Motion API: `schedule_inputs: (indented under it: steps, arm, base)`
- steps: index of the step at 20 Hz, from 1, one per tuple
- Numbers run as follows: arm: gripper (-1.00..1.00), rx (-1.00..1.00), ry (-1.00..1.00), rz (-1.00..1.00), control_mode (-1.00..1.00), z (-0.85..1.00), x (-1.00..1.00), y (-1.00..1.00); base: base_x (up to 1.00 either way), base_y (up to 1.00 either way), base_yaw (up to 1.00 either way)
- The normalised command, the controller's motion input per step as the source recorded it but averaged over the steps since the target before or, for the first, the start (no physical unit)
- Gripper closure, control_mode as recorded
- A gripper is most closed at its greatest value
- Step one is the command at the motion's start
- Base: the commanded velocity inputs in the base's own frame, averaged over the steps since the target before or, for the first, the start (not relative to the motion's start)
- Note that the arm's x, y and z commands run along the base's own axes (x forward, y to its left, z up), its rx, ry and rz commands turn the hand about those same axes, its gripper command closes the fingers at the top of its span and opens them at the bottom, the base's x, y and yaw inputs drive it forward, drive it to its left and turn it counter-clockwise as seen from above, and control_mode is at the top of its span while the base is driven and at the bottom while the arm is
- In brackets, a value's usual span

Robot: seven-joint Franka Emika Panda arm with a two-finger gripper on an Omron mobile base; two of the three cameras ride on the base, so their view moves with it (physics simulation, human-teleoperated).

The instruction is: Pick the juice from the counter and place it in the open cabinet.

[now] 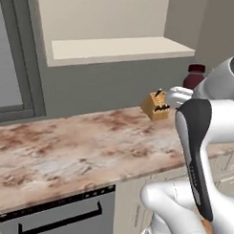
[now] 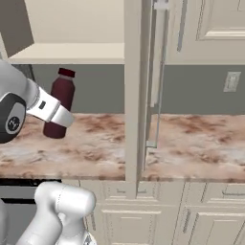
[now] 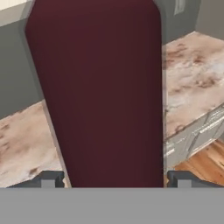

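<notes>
The juice (image 2: 62, 98) is a dark maroon bottle with a red cap, leaning slightly over the marbled counter (image 2: 191, 143). My gripper (image 2: 59, 117) is shut on its lower body from the left. In the hand view the juice (image 3: 105, 87) stands between my two fingertips (image 3: 52, 179), touching both. I cannot tell whether its base rests on the stone or hangs just above it. From the left base view, only the juice's cap and shoulder (image 1: 194, 75) show behind my arm. The open cabinet's beige shelf (image 1: 116, 49) lies above and left of the bottle, and it reappears as the shelf (image 2: 72, 52) above it.
A tan knife block (image 1: 156, 106) stands on the counter (image 1: 79, 146) just left of my hand. The cabinet door (image 2: 134, 95) hangs open edge-on, right of the bottle. Cream drawers (image 2: 210, 215) and a dark appliance front (image 1: 58, 215) sit below the counter edge.
</notes>
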Motion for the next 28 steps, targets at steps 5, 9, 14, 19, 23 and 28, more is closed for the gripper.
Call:
schedule_inputs:
  steps: [5, 9, 14, 19, 23, 28]
  arm:
    - [1.00, 0.00, 0.00, 0.00, 1.00, 0.00, 0.00, 0.00]
    - [1.00, 0.00, 0.00, 0.00, 1.00, 0.00, 0.00, 0.00]
    - [1.00, 0.00, 0.00, 0.00, 1.00, 0.00, 0.00, 0.00]
    - [1.00, 0.00, 0.00, 0.00, 1.00, 0.00, 0.00, 0.00]
    - [1.00, 0.00, 0.00, 0.00, 1.00, 0.00, 0.00, 0.00]
    - [1.00, 0.00, 0.00, 0.00, -1.00, 0.00, -0.01, 0.00]
  base:
    - [0.33, 0.77, 0.35]
    - [1.00, 0.63, 0.11]
    - [0.66, -0.08, -0.21]
    - [0.04, 0.00, -0.06]
    - [0.00, 0.00, 0.00]
    - [0.00, 0.00, 0.00]
